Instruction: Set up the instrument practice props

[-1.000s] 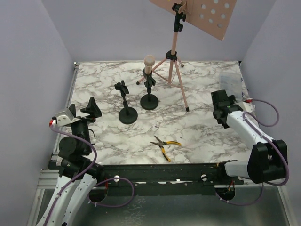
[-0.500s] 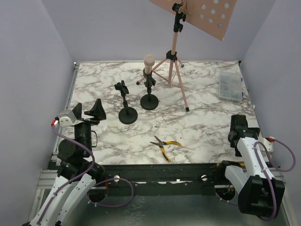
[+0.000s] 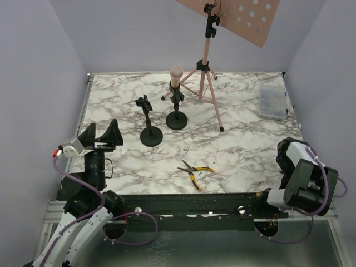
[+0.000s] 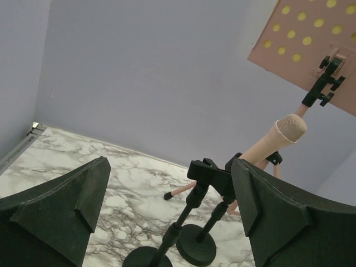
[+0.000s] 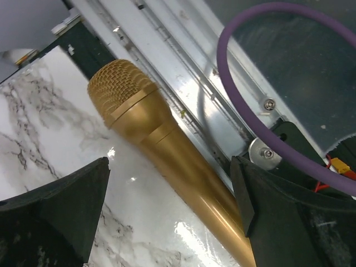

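The pink tripod music rack stands at the back, its perforated desk high up. A pink microphone sits upright in one black round-based holder. The other holder stands empty beside it. My left gripper hangs open near the table's left side, facing both holders, with nothing between its fingers. A gold microphone lies on the marble along the metal edge rail. My right gripper is open above it, one finger on each side, apart from it. In the top view my right arm hides this microphone.
Yellow-handled pliers lie near the table's front middle. A clear plastic compartment box sits at the right edge. Lilac walls close in the left, back and right. A purple cable loops beside the rail by the right gripper.
My right arm has swung back from beside the clear box to the table's near right corner, over the gold microphone. The left arm has drawn back a little toward the near edge.
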### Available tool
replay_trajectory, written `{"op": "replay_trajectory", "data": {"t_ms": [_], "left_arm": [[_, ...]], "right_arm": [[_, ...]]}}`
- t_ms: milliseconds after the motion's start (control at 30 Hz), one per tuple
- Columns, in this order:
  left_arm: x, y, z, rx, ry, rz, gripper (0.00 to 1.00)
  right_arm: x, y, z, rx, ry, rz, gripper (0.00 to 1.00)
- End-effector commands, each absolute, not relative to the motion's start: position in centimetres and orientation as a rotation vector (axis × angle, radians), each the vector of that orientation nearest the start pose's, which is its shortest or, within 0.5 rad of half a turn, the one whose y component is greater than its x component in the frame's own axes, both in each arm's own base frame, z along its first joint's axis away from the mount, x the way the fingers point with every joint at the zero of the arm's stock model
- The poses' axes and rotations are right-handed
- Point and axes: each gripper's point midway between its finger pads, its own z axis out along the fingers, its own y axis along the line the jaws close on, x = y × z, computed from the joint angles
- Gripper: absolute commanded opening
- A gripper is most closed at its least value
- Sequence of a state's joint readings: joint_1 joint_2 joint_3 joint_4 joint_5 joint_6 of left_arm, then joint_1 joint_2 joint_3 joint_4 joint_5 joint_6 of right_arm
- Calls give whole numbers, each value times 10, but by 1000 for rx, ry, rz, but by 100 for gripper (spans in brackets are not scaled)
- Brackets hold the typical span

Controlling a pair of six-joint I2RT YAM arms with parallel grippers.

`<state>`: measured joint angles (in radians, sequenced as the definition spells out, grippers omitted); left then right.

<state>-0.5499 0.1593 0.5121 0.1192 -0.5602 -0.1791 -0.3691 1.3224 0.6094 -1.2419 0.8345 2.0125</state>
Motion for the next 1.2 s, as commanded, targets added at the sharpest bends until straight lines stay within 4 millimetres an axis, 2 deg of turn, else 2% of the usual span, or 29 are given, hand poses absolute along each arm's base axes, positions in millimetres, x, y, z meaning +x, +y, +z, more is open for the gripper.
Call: {"op": "replay_trajectory", "data": {"t_ms": [0, 167, 367, 467, 533, 700, 733, 800, 833, 967, 1100, 1167], "left_arm": [[201, -20, 369, -314, 1115, -339, 99], [203, -20, 367, -314, 1121, -325, 99], [206, -22, 363, -304, 1137, -310, 99], [206, -22, 362, -304, 1143, -302, 99], [207, -22, 361, -302, 1149, -297, 99], [209, -23, 360, -293, 1158, -285, 99], [209, -23, 360, -296, 1158, -282, 99], [210, -22, 359, -298, 1158, -275, 99], [210, -23, 359, -296, 1159, -276, 99], [211, -26, 359, -283, 1163, -280, 99], [211, -27, 359, -276, 1164, -282, 99], [211, -29, 359, -270, 1163, -289, 99]], "right_arm": [[56, -141, 52, -2847, -1286, 1437, 95], [49, -146, 43, -2819, -1213, 1376, 93], [65, -162, 29, -2836, -1396, 1226, 98], [71, -169, 17, -2773, -1502, 1134, 98], [70, -170, 12, -2735, -1490, 1119, 99], [71, -172, 8, -2643, -1486, 1141, 92], [71, -172, 7, -2625, -1481, 1150, 90], [69, -170, 5, -2600, -1462, 1151, 70], [69, -169, 4, -2598, -1455, 1151, 64], [66, -169, 7, -2644, -1439, 1156, 58], [66, -169, 11, -2693, -1437, 1156, 45], [64, -169, 14, -2720, -1404, 1169, 42]]}}
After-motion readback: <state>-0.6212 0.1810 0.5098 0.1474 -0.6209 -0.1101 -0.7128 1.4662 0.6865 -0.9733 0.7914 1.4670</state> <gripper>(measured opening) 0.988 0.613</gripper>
